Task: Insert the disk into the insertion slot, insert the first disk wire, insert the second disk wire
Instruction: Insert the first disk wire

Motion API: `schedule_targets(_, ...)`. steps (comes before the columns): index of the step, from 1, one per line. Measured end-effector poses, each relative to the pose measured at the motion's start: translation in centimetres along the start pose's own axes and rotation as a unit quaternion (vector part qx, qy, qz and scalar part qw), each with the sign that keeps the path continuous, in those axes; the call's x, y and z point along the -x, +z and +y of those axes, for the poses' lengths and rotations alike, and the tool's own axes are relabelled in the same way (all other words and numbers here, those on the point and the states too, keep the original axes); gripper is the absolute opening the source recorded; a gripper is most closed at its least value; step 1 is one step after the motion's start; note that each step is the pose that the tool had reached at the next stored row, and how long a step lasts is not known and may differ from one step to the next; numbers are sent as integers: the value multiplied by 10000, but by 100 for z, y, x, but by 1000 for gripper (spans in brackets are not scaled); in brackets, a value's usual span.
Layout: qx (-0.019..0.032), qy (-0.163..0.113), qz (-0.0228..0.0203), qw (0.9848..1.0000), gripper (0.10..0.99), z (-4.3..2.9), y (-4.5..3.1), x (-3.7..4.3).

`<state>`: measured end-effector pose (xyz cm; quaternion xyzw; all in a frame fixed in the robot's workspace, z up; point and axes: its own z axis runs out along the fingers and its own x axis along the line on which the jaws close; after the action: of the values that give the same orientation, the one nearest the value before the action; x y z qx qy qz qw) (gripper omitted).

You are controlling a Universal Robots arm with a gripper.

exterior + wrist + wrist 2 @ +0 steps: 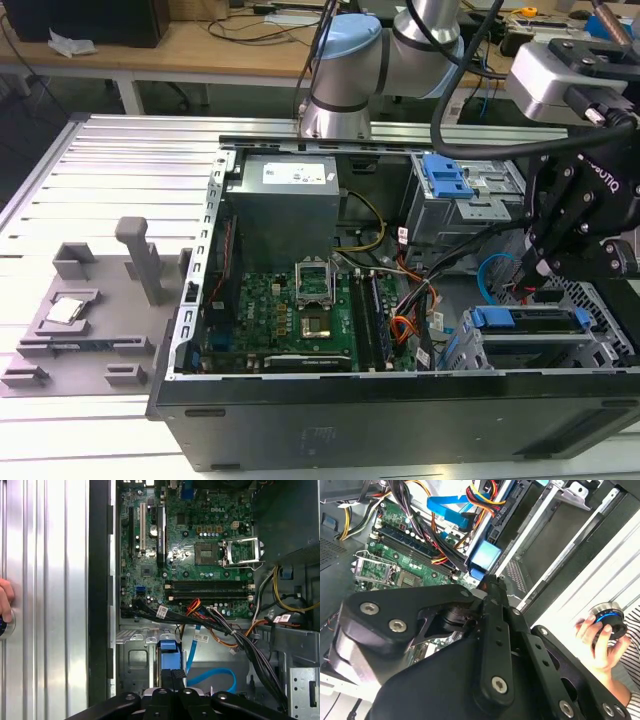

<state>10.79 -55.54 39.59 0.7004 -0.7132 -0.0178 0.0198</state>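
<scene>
Open case point(300, 425) on slatted metal table point(120, 150); wooden bench point(200, 45) behind. Gripper point(535, 268) pinched together, just above disk point(530, 320) in slot point(598, 348).

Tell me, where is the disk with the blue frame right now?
In the exterior view, the disk sits in the low silver cage at the computer case's near corner on the exterior view's right, just below the gripper.

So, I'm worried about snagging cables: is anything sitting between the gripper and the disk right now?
Nothing visible does. In the first wrist view the gripper hangs directly over the blue carrier end of the disk, with no cable across the gap. The blue cable and wire bundle lie off to one side.
</scene>
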Motion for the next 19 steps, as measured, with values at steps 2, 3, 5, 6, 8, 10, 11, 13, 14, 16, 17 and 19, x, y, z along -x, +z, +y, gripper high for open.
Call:
schedule_targets(2, 7, -1, 0, 10000, 106, -149, 4, 9)
schedule_targets(3, 11, 0, 0, 10000, 106, -180, 12, 13)
schedule_targets(5, 21, 0, 4, 10000, 106, -259, 32, 36)
schedule_targets(6, 25, 0, 3, 10000, 106, -303, 42, 59)
schedule_targets(8, 40, 1, 4, 10000, 106, -456, 101, 164)
schedule_targets(10, 43, 22, 10, 10000, 106, -491, 173, 198)
schedule_targets(11, 43, 25, 10, 10000, 106, -492, 191, 199)
schedule_targets(13, 43, 28, 16, 10000, 106, -494, 210, 200)
schedule_targets(14, 43, 28, 16, 10000, 106, -494, 211, 200)
schedule_targets(16, 43, 28, 17, 10000, 114, -494, 211, 200)
schedule_targets(17, 43, 28, 18, 10000, 169, -494, 212, 200)
schedule_targets(19, 43, 28, 20, 10000, 302, -494, 211, 200)
